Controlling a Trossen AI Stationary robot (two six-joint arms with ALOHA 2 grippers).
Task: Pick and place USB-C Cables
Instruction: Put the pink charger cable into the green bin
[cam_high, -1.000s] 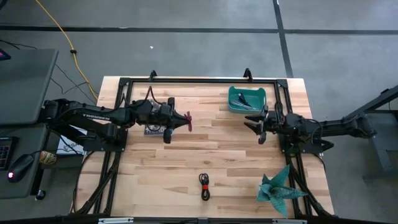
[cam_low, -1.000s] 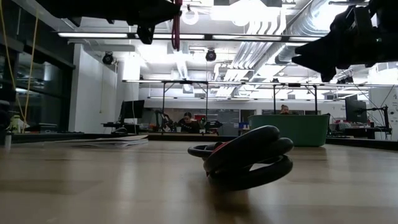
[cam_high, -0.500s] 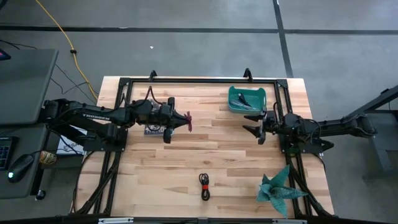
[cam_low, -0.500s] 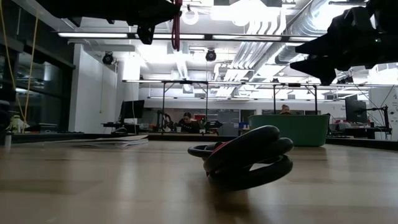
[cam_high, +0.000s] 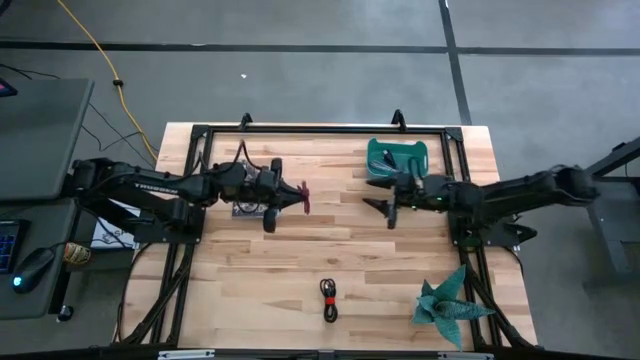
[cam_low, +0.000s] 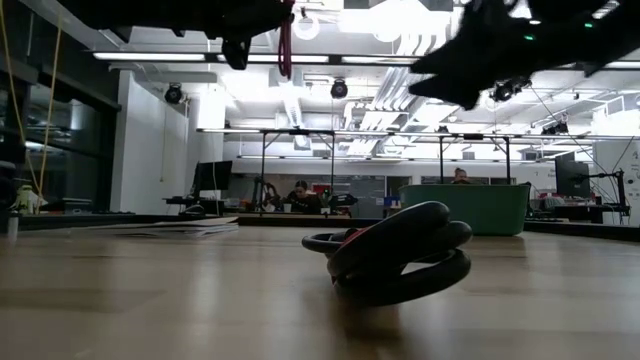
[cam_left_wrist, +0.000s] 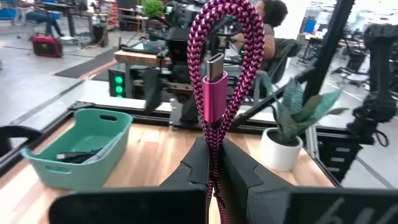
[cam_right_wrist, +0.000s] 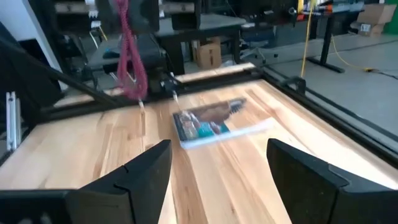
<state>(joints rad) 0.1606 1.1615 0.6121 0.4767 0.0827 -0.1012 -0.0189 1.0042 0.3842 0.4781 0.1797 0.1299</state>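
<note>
Now the left pincer (cam_high: 298, 196), clamped on the braided magenta-pink cable (cam_left_wrist: 216, 74), holds it out for the open right pincer, which moves in from beside the teal plastic bin (cam_high: 405, 153) to take it.

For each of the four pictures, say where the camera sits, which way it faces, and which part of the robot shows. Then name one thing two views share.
High view: above, looking straight down; both arms, table.
Low view: table height, looking level at the red-and-black cable; arms overhead.
Left wrist view: on the left arm; left gripper shut on the magenta cable.
Right wrist view: on the right arm; open right gripper, book.
Shared: green bin.
</note>
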